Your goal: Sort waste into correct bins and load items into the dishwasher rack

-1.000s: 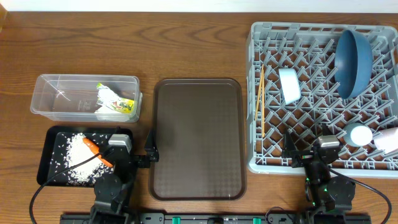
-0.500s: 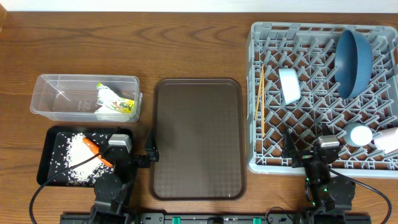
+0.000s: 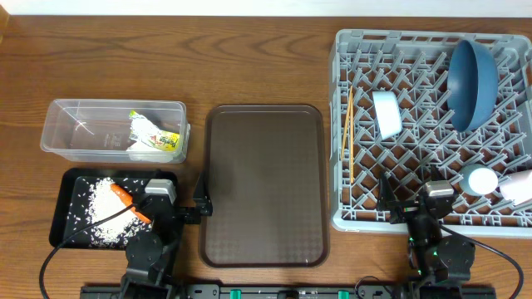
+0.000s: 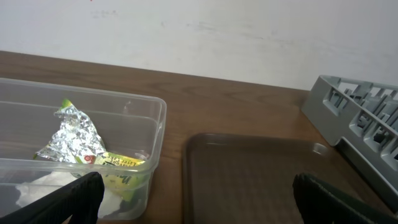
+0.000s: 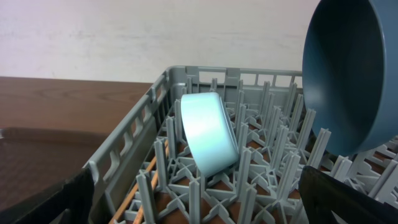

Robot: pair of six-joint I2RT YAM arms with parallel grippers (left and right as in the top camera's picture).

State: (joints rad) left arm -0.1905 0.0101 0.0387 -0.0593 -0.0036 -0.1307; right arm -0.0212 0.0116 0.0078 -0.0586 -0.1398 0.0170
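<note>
— Black tray nearest, on the left?
— Yes. Shallow black tray (image 3: 60,212) at the near left, white rice (image 3: 101,203) heaped inside, small orange carrot (image 3: 125,197) at the heap's right edge.
— Beside that?
— Brown serving tray (image 3: 264,183), mid-table, between both arms.
— Further back?
— Clear tub (image 3: 112,103) behind the black tray, holding crumpled white paper with a green-yellow wrapper (image 4: 81,143).
— On the right?
— Grey dishwasher rack (image 3: 339,124). Chopsticks (image 3: 349,137) flat along its left side, white bowl (image 5: 208,134) on edge among the pegs, blue bowl (image 3: 472,83) propped upright at the far corner, light-blue cup (image 3: 478,178) and pinkish-white cup (image 3: 517,187) by the right wall.
— Arms?
— Both low at the near table edge, pointing away. Left gripper (image 4: 196,202) spread wide, gripping nothing, facing the tub and brown tray. Right gripper (image 5: 199,205) likewise spread and unladen, the rack's far wall and pegs directly ahead.
</note>
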